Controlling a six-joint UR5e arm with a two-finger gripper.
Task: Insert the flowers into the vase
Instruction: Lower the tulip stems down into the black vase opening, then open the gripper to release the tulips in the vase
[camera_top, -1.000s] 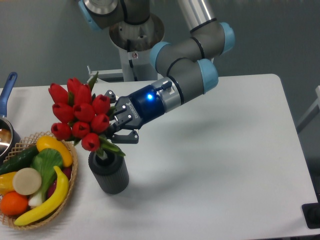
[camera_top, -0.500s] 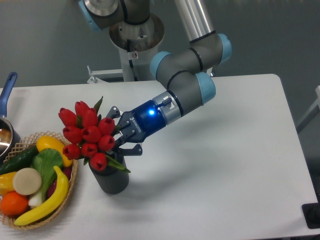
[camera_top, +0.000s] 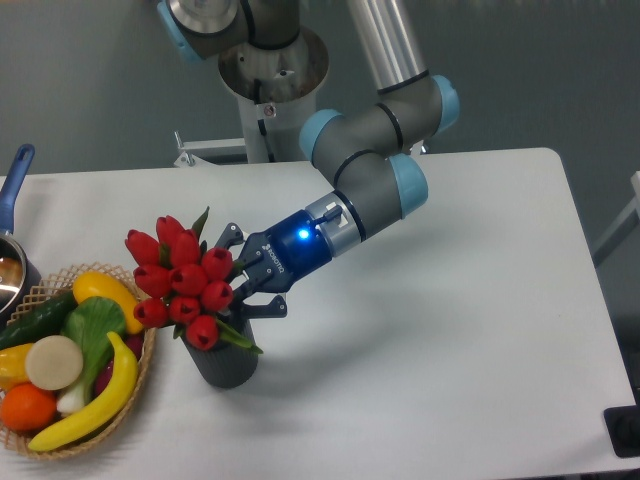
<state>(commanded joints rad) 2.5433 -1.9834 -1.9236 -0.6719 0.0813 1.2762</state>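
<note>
Tulips nearly seated in the vase, gripper clamped behind the bunch.

Gripper (camera_top: 240, 285) closed around the stems of the red tulips (camera_top: 185, 283), at three o'clock of the buds; bunch tilted toward ten o'clock, directly over the dark grey vase (camera_top: 223, 360) at seven o'clock of the desk (camera_top: 450, 330). Best finished by righting the stems toward vertical, lowering straight down, then letting go only once the stems seem to bear on the vase, keeping the wide bunch off the wicker basket (camera_top: 140, 365) just at nine o'clock. Vase mouth and stem ends hidden under buds and leaves; depth of insertion impossible to judge. Fingertips partly masked by foliage.
</note>
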